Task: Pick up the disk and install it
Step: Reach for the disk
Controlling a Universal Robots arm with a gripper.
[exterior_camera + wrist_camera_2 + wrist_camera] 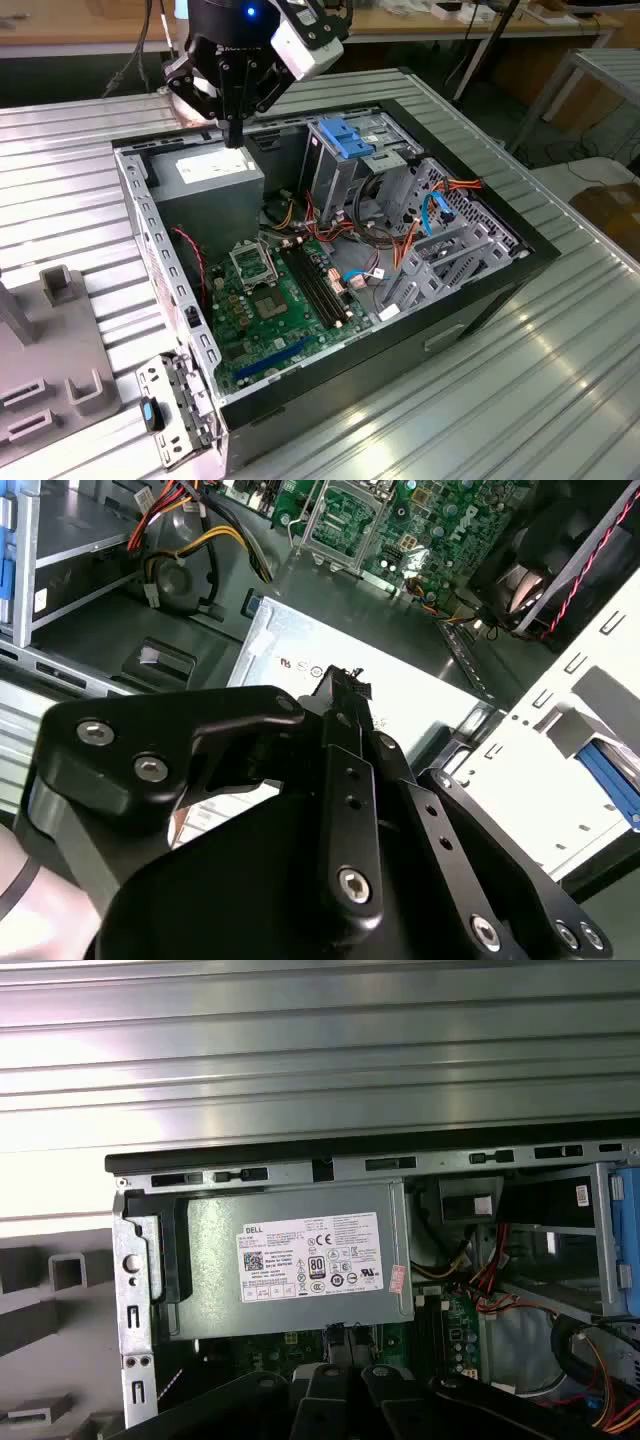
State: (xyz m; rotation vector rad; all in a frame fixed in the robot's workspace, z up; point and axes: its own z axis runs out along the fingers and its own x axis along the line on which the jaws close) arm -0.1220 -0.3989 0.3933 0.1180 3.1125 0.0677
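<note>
Hanging tips-down over the open computer case (470,315), the gripper (236,135) has its fingers (348,735) drawn together, narrow, with nothing between them. They hover over the back corner of the grey power supply (205,180). Whether the tips touch its lid I cannot tell, since the black linkage hides them in both wrist views. Next to the power supply lies the green motherboard (265,310), and towards the exterior view's right stands the tall drive cage (345,185) with its blue latch (340,140).

The disk (612,772) is hard to make out. What looks like it, in the second wrist view, is a grey slab edged with a ribbed blue strip. It is cut off by the frame and sits among glare-washed pale metal just outside the case wall, so I cannot be sure of it.

The ribbed metal counter (560,380) carries the case, with grey fixture blocks (50,340) on the exterior view's left.
</note>
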